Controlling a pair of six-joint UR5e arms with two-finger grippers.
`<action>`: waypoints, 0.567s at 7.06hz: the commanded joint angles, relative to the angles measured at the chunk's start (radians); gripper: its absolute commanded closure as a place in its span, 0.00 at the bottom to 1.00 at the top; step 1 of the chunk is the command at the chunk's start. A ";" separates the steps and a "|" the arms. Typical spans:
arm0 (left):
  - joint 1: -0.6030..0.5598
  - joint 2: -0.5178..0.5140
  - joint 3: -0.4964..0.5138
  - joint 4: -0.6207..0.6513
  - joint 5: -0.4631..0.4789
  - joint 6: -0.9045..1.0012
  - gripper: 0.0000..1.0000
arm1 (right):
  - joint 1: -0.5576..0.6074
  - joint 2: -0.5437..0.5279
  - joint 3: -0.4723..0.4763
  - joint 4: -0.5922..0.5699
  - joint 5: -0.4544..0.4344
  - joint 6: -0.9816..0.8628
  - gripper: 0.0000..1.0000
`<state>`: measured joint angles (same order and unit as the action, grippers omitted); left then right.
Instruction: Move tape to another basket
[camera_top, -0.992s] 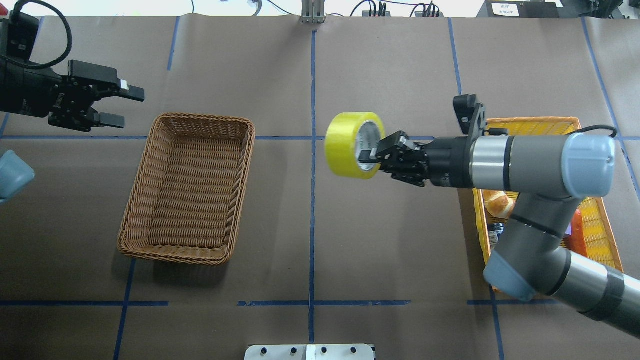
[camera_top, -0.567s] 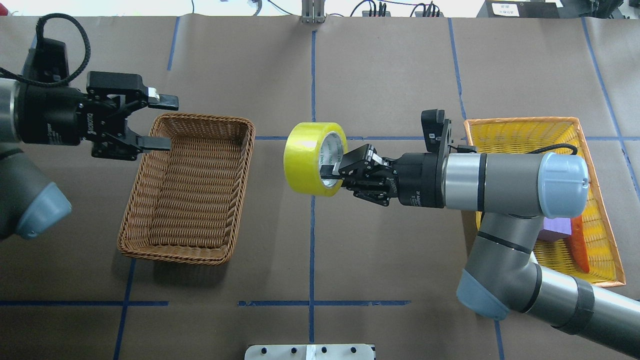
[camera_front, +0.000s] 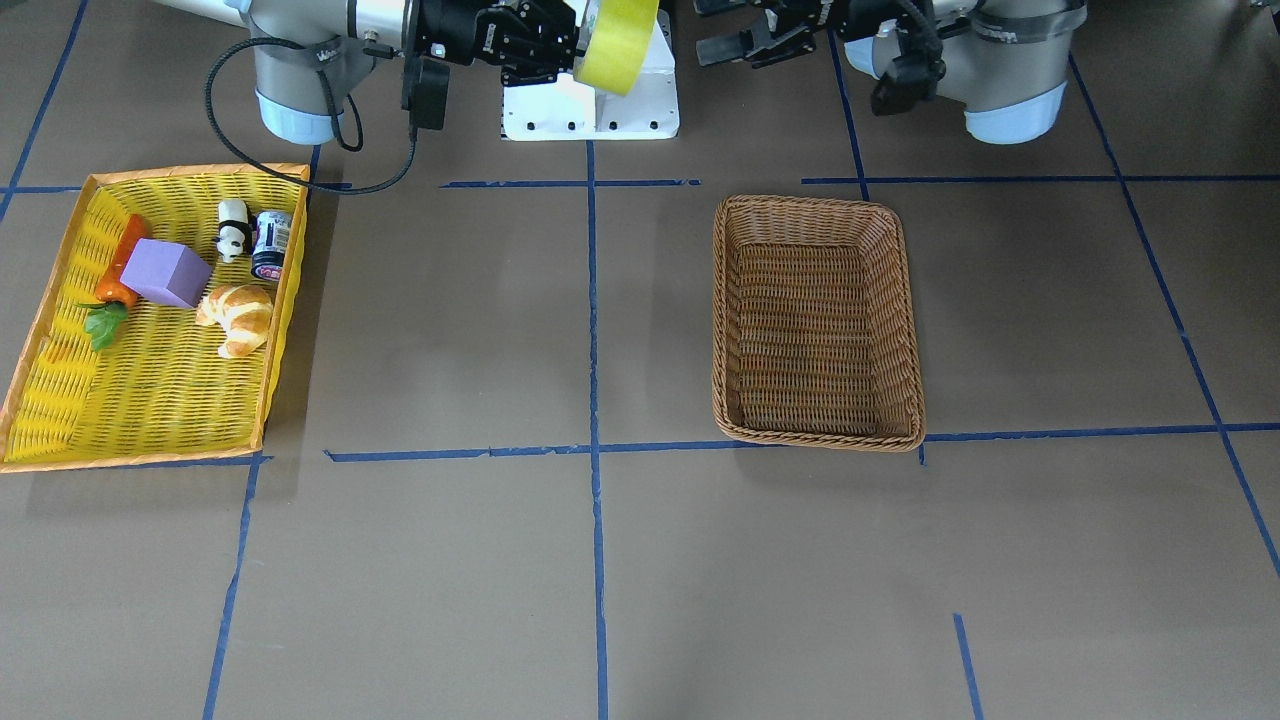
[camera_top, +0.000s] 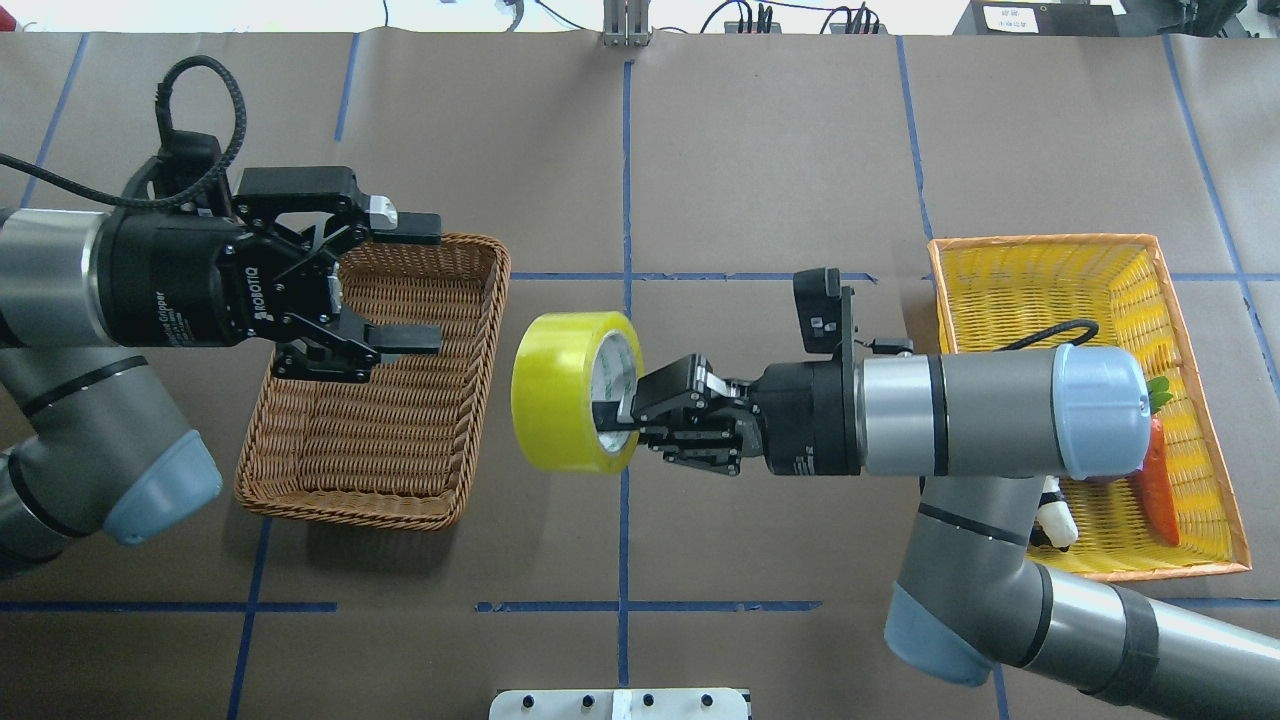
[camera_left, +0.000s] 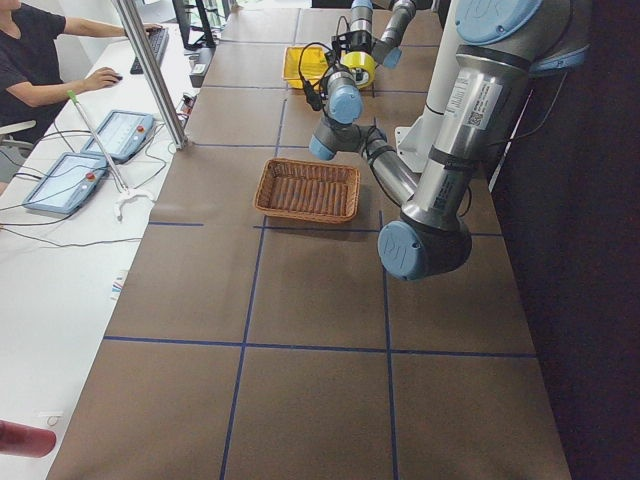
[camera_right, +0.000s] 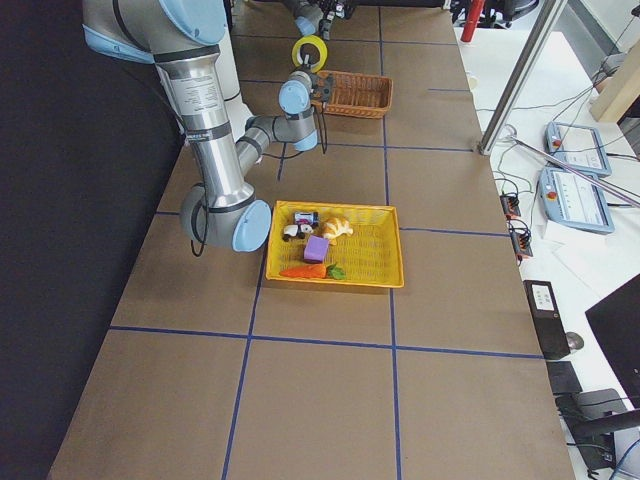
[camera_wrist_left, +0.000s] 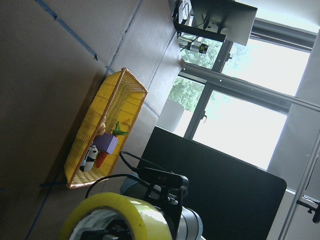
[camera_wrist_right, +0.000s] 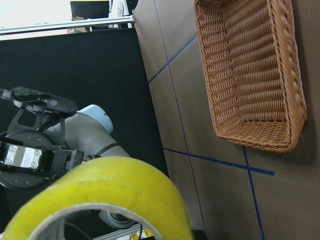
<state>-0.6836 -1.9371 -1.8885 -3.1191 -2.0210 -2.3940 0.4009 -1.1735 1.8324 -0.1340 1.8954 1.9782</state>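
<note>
Gripping through its core, the right pincer (camera_top: 612, 418) holds the tape (camera_top: 560, 390) aloft.

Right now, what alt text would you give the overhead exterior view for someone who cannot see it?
The right gripper holds the yellow tape roll by its rim above the table, between two baskets. The left gripper, open, hovers over the far end of the brown wicker basket; a yellow tray holding a carrot sits at right.
</note>
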 joint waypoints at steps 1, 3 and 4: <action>0.025 -0.010 -0.001 0.001 0.016 -0.007 0.00 | -0.025 0.003 0.002 0.025 -0.002 -0.004 0.99; 0.055 -0.013 -0.006 0.001 0.018 -0.007 0.00 | -0.025 0.005 0.002 0.025 -0.012 -0.004 0.99; 0.065 -0.016 -0.006 0.002 0.019 -0.007 0.00 | -0.025 0.005 0.002 0.025 -0.039 -0.004 0.99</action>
<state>-0.6324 -1.9501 -1.8933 -3.1186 -2.0033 -2.4006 0.3766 -1.1695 1.8346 -0.1093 1.8781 1.9743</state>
